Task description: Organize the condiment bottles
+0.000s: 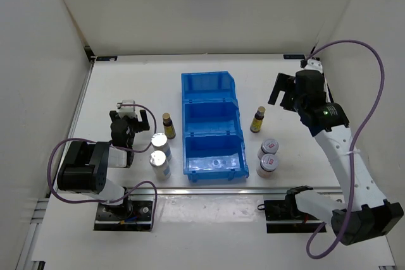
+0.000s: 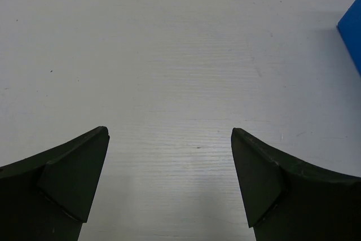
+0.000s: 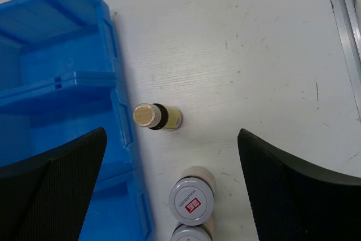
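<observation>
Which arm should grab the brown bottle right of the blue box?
Right. The open right gripper hovers near that brown bottle; the left gripper is across the blue box.

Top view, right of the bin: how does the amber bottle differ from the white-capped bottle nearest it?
The amber bottle is slimmer with a narrow cap; the white-capped bottle is wider, its lid bearing a red mark. The amber bottle stands beside the blue bin's middle compartment, the white-capped bottle beside its nearest one. Both stand upright outside it.
</observation>
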